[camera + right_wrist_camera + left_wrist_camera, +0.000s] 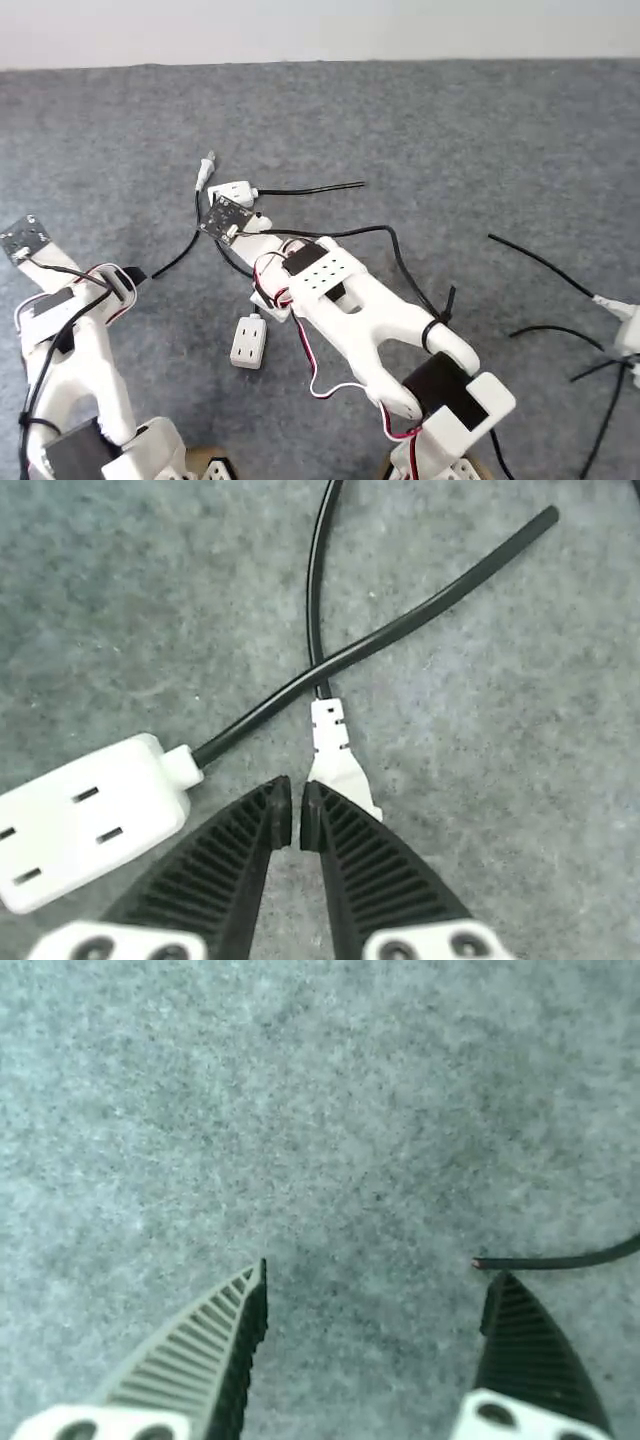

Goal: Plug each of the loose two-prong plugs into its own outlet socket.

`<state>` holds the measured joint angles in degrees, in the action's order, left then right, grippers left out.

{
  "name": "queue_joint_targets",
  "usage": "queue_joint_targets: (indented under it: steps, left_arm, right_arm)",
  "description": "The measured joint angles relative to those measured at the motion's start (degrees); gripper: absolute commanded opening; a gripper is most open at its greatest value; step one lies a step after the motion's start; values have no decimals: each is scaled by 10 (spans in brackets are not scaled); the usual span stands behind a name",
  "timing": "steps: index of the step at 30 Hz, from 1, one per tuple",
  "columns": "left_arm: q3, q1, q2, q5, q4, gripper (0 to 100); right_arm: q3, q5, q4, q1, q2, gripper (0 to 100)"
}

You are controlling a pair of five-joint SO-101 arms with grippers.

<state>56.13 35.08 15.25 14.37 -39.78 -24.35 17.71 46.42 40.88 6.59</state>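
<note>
right gripper [290, 805], jaws nearly together, partly hides the small white two-prong plug [335, 745]; left gripper [380, 1270] gapes wide over grey carpet [300, 1080].

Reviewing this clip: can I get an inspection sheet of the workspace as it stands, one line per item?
Surface: grey carpet, flat.
Job's things: white plug loose at the right gripper's tips; outlet socket beside it, slots empty; second outlet socket lying apart, nothing plugged in.
Clutter: black cables and something white at the far right.
Grippers: left gripper open over bare carpet; right gripper shut, holding nothing.
Cables: socket cable crosses the plug's lead; loose cable end near the left gripper.
Surroundings: pale strip behind the carpet.
</note>
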Motion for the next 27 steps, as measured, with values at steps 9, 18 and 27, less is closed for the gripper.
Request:
queue_joint_targets:
  steps: [9, 18, 27]
  left_arm:
    - [0, 0, 0, 0, 0, 324]
    - [0, 0, 0, 0, 0, 324]
    - [0, 0, 0, 0, 0, 324]
  right_arm:
    - [0, 0, -5, -12, 0, 24]
    - [0, 0, -7, -22, 0, 24]
    - [0, 0, -25, -76, -24, 24]
